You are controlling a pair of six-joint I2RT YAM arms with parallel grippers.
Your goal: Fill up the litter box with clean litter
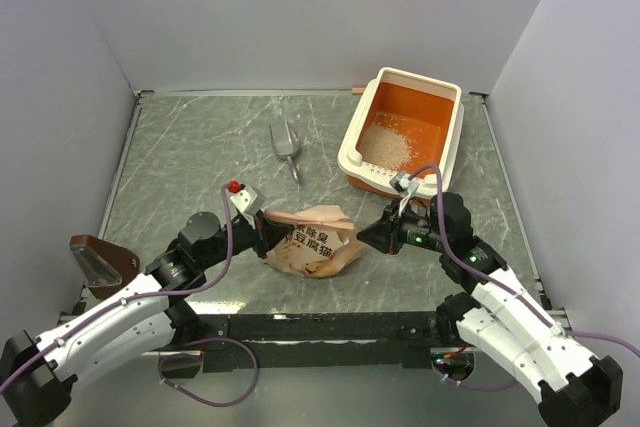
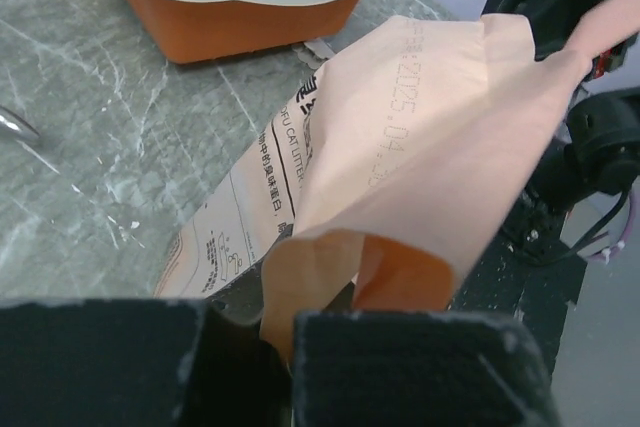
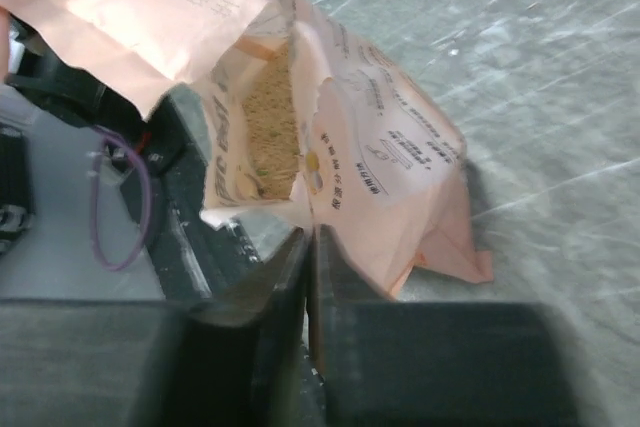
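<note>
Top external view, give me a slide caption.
Left hand and right hand hold the paper bag near the part-filled litter box.

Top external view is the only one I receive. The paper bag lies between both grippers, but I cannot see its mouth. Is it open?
Observer: Yes. In the right wrist view the bag is open, and litter shows inside it.
Operator: Is it gripped on that side?
Observer: The right gripper is shut on the bag's edge, just beside the mouth.
Operator: And on the other side?
Observer: In the left wrist view, a folded flap of the bag runs down between the fingers of the left gripper, which pinch it.
</note>
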